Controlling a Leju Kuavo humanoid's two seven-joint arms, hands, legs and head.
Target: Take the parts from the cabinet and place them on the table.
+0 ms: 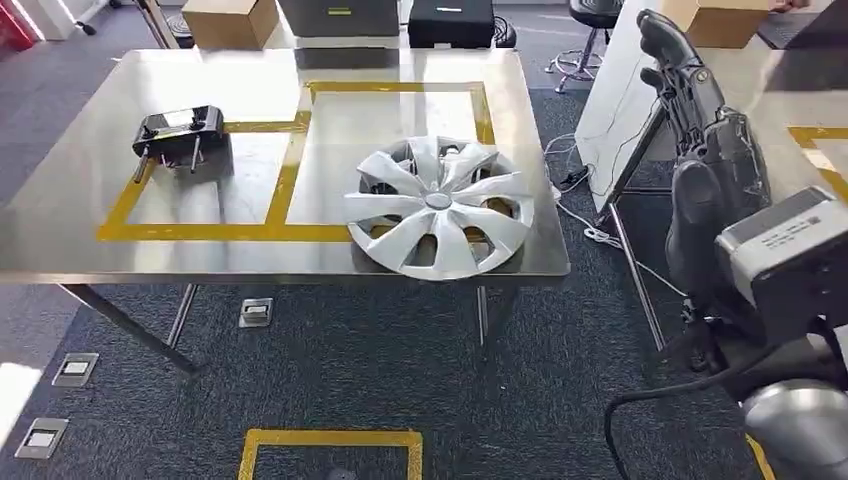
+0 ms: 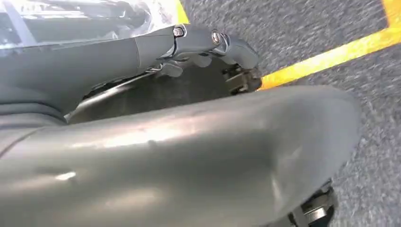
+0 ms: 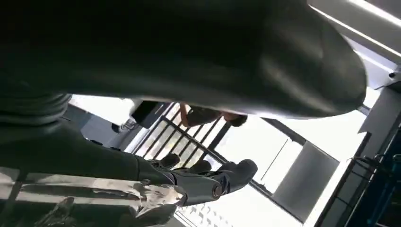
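Silver wheel cover [image 1: 438, 206] lying flat, poking over the table's near edge [image 1: 300, 262]. Black part [image 1: 180, 131] far back-left. Right hand [image 1: 690, 95] raised beside the table, fingers straight, holding nothing. Left hand [image 2: 189, 42]: cannot tell.

**Room and surroundings**

Dark grey carpet floor [image 1: 350, 370] with yellow tape outlines and metal floor sockets [image 1: 75, 368]. Steel table [image 1: 60, 235], glossy under overhead light. Cardboard box [image 1: 228, 20] and black stool [image 1: 600, 15] beyond. White cables [image 1: 590, 225] trail beside it.
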